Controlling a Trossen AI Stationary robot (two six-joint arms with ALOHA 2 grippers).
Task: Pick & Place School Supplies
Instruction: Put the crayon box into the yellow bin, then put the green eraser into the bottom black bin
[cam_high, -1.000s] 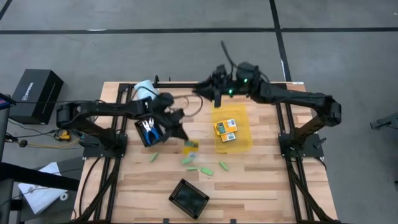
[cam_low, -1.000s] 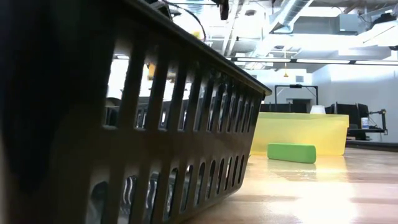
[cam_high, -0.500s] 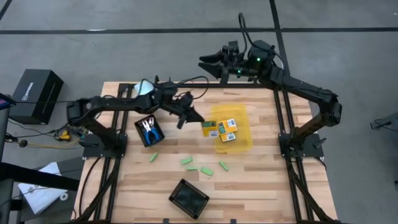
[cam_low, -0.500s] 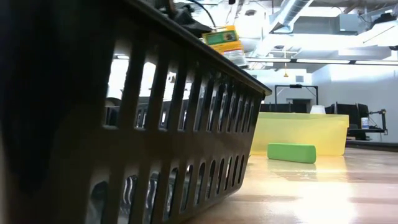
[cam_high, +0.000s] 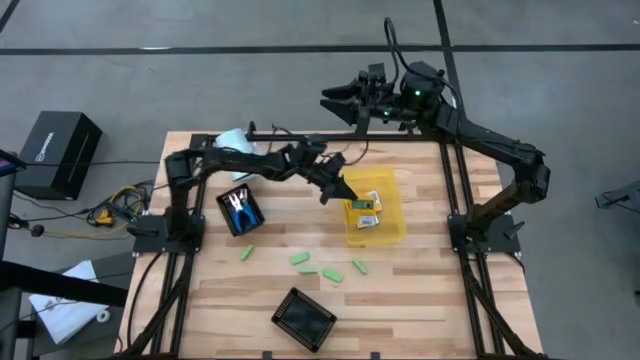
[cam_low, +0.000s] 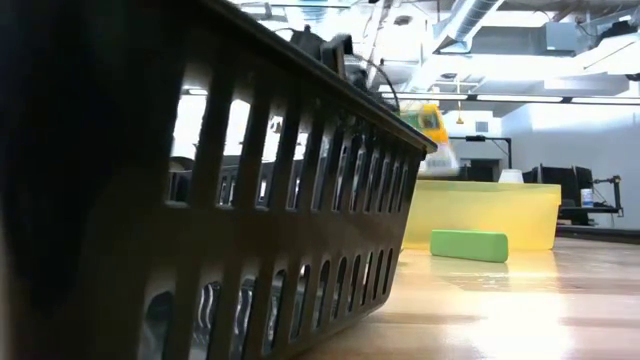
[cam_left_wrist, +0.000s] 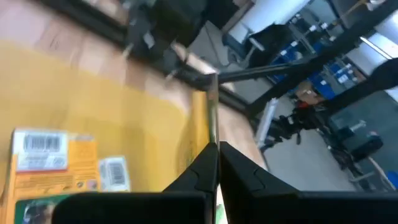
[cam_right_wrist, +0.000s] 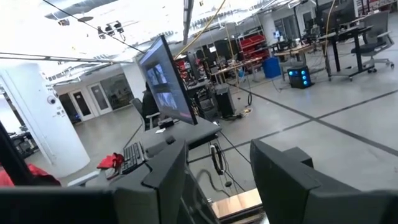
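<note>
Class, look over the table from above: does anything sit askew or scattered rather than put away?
Yes. Green pieces lie loose at mixed angles on the table, outside any container. The black tray near the front edge sits turned at an angle to the planks.

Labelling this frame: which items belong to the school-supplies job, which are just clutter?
Job:
flat yellow-orange packs in the bin
blue-handled scissor-like tools
small light-green oblong pieces

Clutter:
pale white-blue cylinder
black slatted tray
black box off the table
</note>
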